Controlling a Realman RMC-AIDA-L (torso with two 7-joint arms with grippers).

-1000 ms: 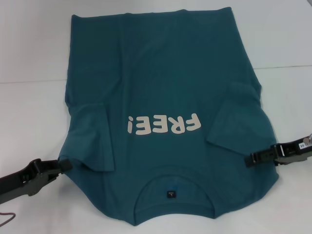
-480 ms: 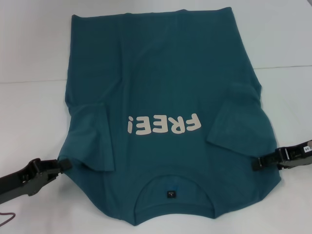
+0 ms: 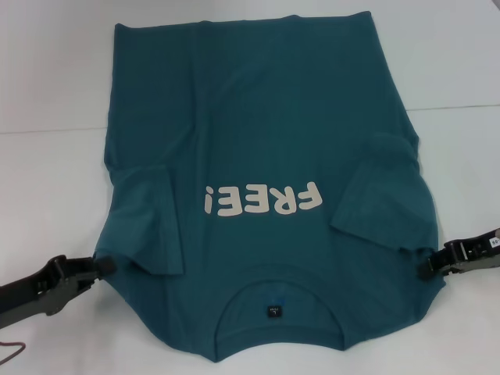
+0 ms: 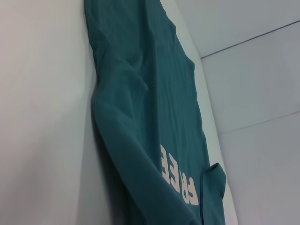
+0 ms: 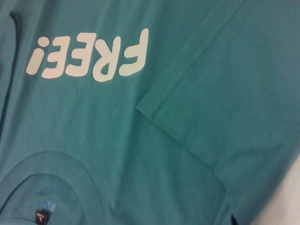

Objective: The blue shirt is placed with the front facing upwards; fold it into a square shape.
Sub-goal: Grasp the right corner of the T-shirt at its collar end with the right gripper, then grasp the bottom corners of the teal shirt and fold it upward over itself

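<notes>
A plain white table (image 3: 55,180) fills the scene, and the blue shirt (image 3: 266,141) is spread flat across it, front up, with the white "FREE!" lettering (image 3: 262,201) near the collar (image 3: 273,293) and both short sleeves folded inward over the chest. The left gripper (image 3: 103,266) is seen at the shirt's left shoulder edge, touching the cloth; the right gripper (image 3: 428,268) is seen at the right shoulder edge, with its fingertips on the fabric. The left jaws are closed on cloth; whether the right jaws are closed on it cannot be told. The sleeve folds are judged done; the lengthwise fold is judged in hand. The right shoulder corner must next be pinched too, then both lifted evenly and carried toward the far hem.
</notes>
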